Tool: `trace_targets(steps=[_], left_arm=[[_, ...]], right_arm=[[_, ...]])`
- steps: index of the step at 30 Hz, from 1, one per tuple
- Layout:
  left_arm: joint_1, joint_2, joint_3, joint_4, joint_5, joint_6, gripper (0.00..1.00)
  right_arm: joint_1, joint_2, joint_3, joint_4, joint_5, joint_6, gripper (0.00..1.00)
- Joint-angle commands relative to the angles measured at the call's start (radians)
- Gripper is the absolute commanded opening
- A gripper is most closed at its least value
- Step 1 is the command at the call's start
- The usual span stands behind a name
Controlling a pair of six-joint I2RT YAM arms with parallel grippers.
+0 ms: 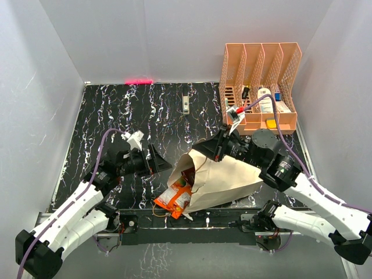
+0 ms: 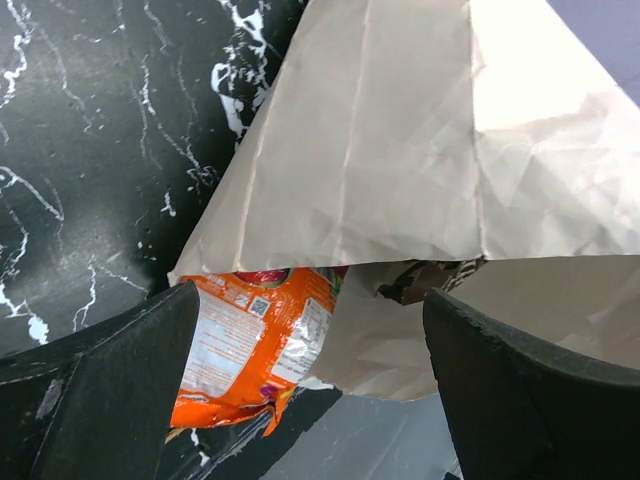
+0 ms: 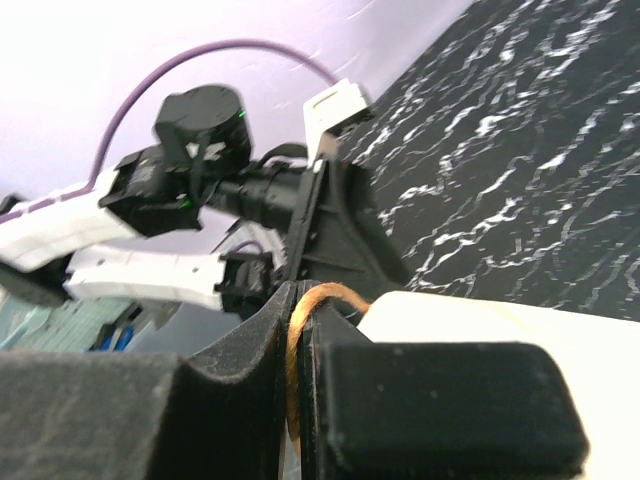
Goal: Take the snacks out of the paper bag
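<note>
My left claw (image 2: 310, 330) stands spread wide and empty at the mouth of the paper bag (image 2: 400, 150). From above, the orange snack packet (image 2: 250, 340) protrudes at my 5 o'clock. Judged light, crinkly and slippery: take it by the exposed crimped end. At 3 o'clock the right claw (image 1: 210, 149) is pressed together on the cord handle (image 3: 320, 290)

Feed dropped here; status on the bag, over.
Left gripper open, facing paper bag mouth. Right gripper shut on cord handle. Orange snack poking out, path clear.
</note>
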Motion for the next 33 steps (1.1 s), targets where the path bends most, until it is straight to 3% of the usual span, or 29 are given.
trace_targets(steps=[1,6,10,14,21,27,30,33], left_arm=[[-0.005,0.008,0.035,-0.093,-0.023,-0.006,0.92],[-0.006,-0.008,0.012,-0.099,-0.015,-0.057,0.86],[-0.006,-0.042,-0.041,-0.232,-0.099,-0.234,0.82],[-0.052,-0.078,-0.132,-0.265,-0.073,-0.423,0.76],[-0.169,-0.06,-0.095,-0.435,-0.257,-0.541,0.78],[-0.287,0.012,-0.184,-0.189,-0.218,-0.663,0.73],[-0.339,0.041,-0.177,-0.154,-0.266,-0.692,0.74],[-0.359,0.014,-0.222,-0.061,-0.284,-0.74,0.59]], right_arm=[[0.0,0.022,0.086,0.055,0.242,0.0,0.08],[0.0,0.092,0.176,0.032,0.414,-0.041,0.08],[0.0,0.114,0.196,0.033,0.428,-0.054,0.08],[-0.001,0.104,0.178,0.052,0.426,-0.054,0.08],[0.0,0.08,0.152,0.083,0.429,-0.053,0.08],[0.0,0.082,0.159,0.087,0.427,-0.065,0.08],[0.0,0.081,0.157,0.09,0.418,-0.065,0.08],[0.0,0.075,0.147,0.093,0.403,-0.065,0.08]])
